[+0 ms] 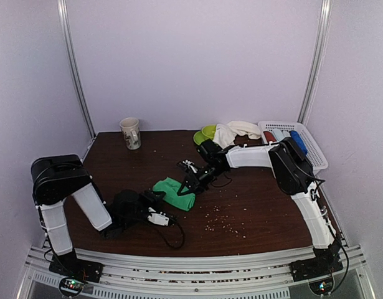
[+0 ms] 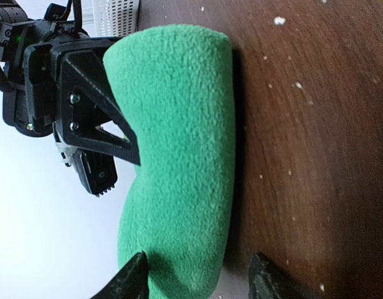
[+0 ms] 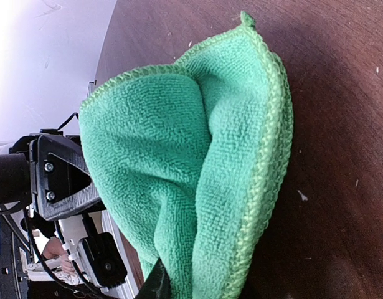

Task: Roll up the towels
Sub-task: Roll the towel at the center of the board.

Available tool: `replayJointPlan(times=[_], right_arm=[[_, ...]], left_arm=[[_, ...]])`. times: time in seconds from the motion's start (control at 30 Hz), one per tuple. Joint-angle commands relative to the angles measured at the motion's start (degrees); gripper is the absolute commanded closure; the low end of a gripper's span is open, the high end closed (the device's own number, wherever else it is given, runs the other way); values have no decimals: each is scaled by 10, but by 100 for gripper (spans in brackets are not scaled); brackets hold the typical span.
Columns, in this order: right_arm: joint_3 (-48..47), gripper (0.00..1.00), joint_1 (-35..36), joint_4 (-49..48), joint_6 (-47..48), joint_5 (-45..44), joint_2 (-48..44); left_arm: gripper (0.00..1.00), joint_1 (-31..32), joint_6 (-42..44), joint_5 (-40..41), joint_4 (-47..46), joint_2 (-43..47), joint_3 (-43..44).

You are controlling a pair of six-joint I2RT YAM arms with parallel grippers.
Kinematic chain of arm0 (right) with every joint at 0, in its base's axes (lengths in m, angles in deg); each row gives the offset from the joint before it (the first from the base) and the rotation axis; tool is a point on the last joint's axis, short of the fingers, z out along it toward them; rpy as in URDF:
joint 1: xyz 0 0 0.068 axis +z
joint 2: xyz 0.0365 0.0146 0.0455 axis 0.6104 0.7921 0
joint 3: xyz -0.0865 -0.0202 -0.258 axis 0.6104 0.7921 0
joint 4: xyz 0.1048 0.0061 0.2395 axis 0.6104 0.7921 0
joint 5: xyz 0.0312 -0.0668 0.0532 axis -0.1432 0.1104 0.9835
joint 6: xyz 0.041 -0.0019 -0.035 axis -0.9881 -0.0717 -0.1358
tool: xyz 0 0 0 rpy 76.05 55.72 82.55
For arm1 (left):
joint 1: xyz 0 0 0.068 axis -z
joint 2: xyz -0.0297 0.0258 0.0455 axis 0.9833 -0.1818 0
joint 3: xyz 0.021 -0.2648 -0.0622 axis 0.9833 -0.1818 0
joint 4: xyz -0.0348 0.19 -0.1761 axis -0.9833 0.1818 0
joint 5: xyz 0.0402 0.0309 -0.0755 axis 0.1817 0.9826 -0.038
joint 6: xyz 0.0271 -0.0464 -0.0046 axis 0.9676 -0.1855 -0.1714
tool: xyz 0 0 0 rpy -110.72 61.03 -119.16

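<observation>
1. Left tool [image 2: 197, 283] — jaws open, astride one end of the green towel [image 2: 179, 156]; one fingertip [image 2: 132, 280] brushes the pile, the other stands apart over bare wood; nothing gripped.
2. Right tool [image 1: 190, 184] — closed on a fold of the same towel from the opposite side; its own camera shows one finger only, the other buried under cloth; I read that as a pinch, not a rest.
3. Green towel lies mid-desk between the two tools; bunched into a short fat roll; the stitched hem hangs loose and curls open at the right tool's end; not a tidy roll yet.
4. Handling, as judged: light, limp, thick pile; gives under a finger and springs back; no stiffness of its own, so a freed roll will likely relax; the pile should hold well against the pads.
5. Where to take hold: the hem near a corner for tucking — the firmest part; on the roll itself, across the body with all layers inside the jaws, not the outer skin alone.
6. Cream towel [image 1: 238, 131] — heaped at the far edge of the desk [image 1: 260, 205], just beside the white basket [image 1: 312, 159]; unrolled, no tool on it; same soft handling expected.
7. Pale crumbs [image 1: 219, 221] scattered on the wood near the green towel; may cling to the pile.
</observation>
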Motion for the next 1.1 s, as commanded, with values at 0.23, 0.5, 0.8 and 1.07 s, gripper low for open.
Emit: replayJointPlan(times=[0.23, 0.5, 0.8, 1.07], right_arm=[[-3, 93, -2, 36, 15, -23, 28], [-6, 93, -1, 38, 13, -23, 28], [-14, 93, 1, 49, 19, -21, 28], [-20, 93, 3, 65, 33, -19, 29]], left_arm=[[30, 0, 49, 31, -228, -77, -35], [15, 2, 45, 17, -177, -79, -15], [13, 2, 34, 4, -48, -57, 8], [36, 2, 12, 3, 77, -40, 47]])
